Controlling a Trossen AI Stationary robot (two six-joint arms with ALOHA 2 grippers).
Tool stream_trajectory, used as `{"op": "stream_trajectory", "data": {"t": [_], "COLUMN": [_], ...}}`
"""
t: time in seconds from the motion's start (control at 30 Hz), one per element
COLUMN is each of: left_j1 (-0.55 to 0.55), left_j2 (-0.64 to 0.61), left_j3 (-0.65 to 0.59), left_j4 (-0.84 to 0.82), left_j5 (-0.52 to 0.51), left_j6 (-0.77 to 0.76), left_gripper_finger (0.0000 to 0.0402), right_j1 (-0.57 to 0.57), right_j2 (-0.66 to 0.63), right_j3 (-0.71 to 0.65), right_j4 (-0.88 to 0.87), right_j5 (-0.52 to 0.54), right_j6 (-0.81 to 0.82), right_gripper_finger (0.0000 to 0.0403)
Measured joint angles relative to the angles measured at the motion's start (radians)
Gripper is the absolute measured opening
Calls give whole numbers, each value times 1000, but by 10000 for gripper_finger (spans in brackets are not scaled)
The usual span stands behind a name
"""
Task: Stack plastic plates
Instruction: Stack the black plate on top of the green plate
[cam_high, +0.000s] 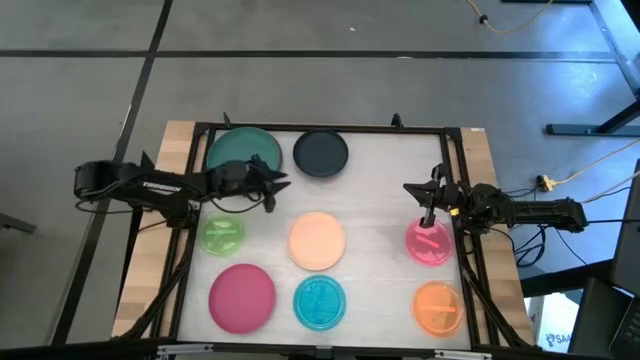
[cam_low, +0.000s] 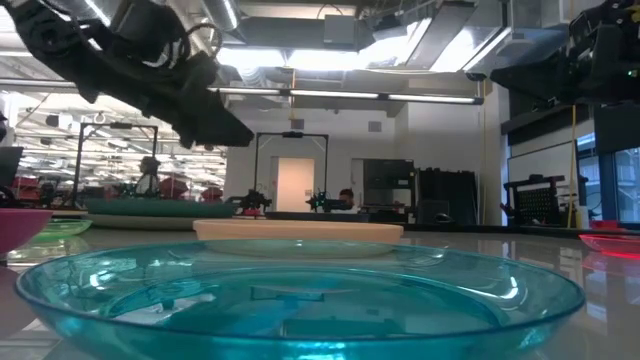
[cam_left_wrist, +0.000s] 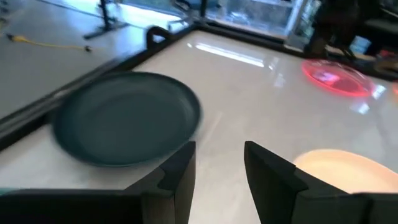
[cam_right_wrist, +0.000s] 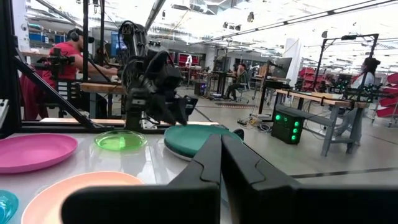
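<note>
On white table (cam_high: 380, 200) we see eight plates lying single, apart: teal green plate (cam_high: 240, 150) far left, navy plate (cam_high: 321, 153) beside it, light green plate (cam_high: 222, 234) left, peach plate (cam_high: 317, 240) centre, pink plate (cam_high: 430, 243) right, magenta plate (cam_high: 241, 297), cyan plate (cam_high: 320, 302) and orange plate (cam_high: 437, 306) along near edge. Left gripper (cam_high: 283, 184) hovers just near of teal green plate, jaws narrowly parted, empty. Right gripper (cam_high: 425, 216) above far rim of pink plate, jaws closed together, empty.

Eight plates (cam_high: 318, 240) on table (cam_high: 380, 200); two arms, each one tool.
</note>
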Motion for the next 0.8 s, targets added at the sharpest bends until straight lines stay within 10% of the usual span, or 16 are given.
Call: {"op": "stream_trajectory", "data": {"t": [0.8], "left_j1": [-89], "left_j2": [328], "left_j3": [357], "left_j4": [-290], "left_j5": [49], "left_j6": [208], "left_gripper_finger": [130], "right_j1": [0], "right_j2": [0], "right_j3": [0], "right_j4": [-16], "right_j5": [1], "right_j6": [1], "right_gripper_finger": [5]}}
